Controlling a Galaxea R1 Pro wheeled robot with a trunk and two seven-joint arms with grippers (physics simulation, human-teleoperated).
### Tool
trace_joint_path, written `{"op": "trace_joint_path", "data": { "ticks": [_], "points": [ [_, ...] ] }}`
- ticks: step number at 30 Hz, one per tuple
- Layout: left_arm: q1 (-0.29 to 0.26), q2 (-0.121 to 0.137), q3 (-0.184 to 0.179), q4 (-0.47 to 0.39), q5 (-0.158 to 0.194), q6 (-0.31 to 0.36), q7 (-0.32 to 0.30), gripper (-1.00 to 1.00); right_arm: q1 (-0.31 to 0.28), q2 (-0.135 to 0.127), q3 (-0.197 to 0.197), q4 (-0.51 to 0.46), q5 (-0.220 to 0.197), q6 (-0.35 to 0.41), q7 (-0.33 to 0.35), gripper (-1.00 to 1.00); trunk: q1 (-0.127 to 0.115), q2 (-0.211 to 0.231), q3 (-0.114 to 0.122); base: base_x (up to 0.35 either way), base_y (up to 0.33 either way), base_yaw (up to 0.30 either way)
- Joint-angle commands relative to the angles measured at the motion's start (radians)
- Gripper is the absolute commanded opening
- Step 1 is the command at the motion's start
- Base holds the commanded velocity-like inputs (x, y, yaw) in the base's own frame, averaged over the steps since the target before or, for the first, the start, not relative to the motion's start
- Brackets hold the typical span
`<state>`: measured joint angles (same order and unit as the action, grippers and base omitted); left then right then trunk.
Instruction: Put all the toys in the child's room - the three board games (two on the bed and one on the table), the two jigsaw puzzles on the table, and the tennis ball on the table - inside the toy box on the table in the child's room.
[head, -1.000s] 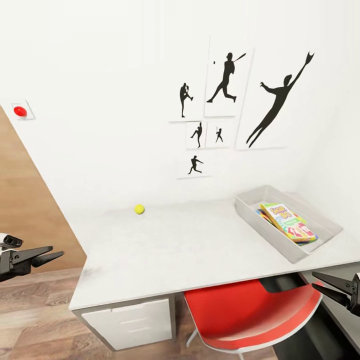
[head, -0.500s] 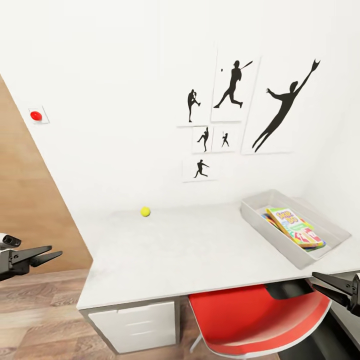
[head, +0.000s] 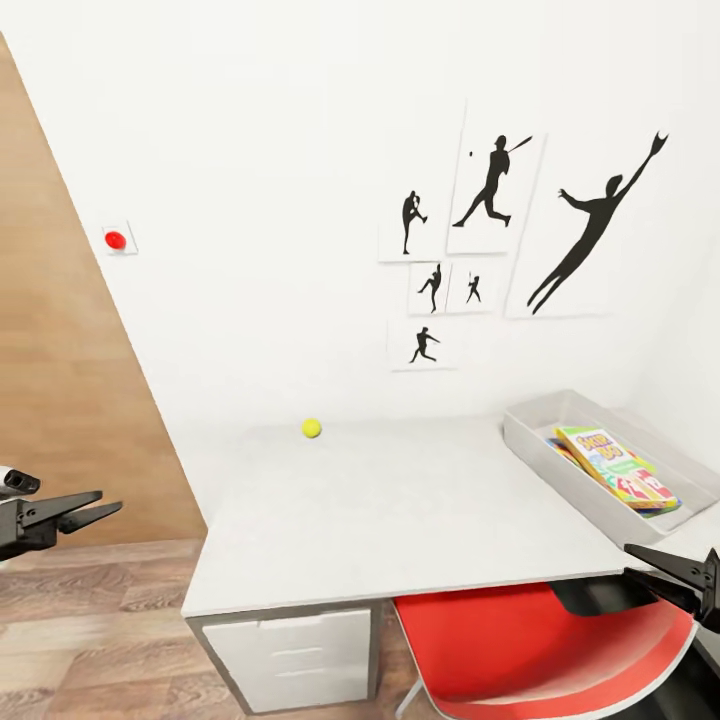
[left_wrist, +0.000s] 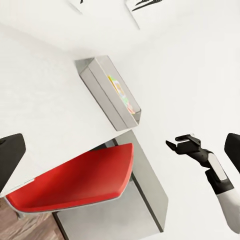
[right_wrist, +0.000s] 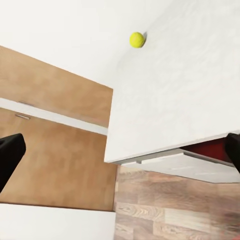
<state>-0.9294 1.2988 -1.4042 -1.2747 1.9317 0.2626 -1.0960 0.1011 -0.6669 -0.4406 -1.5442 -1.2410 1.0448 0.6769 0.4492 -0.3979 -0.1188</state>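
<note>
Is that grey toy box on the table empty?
No. The toy box already holds colourful board games lying flat inside; the tennis ball sits outside it.

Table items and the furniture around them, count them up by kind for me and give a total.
Tennis ball: 1
Toy box: 1
Stack of board games and puzzles inside it: 1, separate boxes cannot be told
Red chair: 1
Drawer unit: 1
Total: 5

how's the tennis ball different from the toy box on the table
The tennis ball is small, round and yellow; the toy box is a large grey rectangular tray. The ball lies near the wall, the box at the table's right end, holding colourful boxes. Both rest on the table.
</note>
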Motion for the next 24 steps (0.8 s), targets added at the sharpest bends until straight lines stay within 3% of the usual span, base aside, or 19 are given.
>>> {"op": "trace_joint_path", "data": {
  "ticks": [1,13,24],
  "points": [
    [-0.006,0.0,-0.009,0.0,0.01,0.01,-0.002,1.0,0.0,0.0,-0.001,0.0,0.004,0.002,0.006,1.0,0.001,-0.002,0.0,0.0,0.02,0.113],
    [-0.006,0.0,-0.009,0.002,0.01,0.011,-0.002,1.0,0.0,0.0,0.0,0.0,0.005,0.002,0.004,1.0,0.001,-0.002,0.019,0.0,0.193,0.131],
    [-0.006,-0.001,-0.009,0.015,0.01,0.011,-0.002,1.0,0.0,0.001,-0.003,0.0,0.003,0.002,0.004,1.0,0.001,-0.002,0.027,0.0,0.036,0.101]
  ]
}}
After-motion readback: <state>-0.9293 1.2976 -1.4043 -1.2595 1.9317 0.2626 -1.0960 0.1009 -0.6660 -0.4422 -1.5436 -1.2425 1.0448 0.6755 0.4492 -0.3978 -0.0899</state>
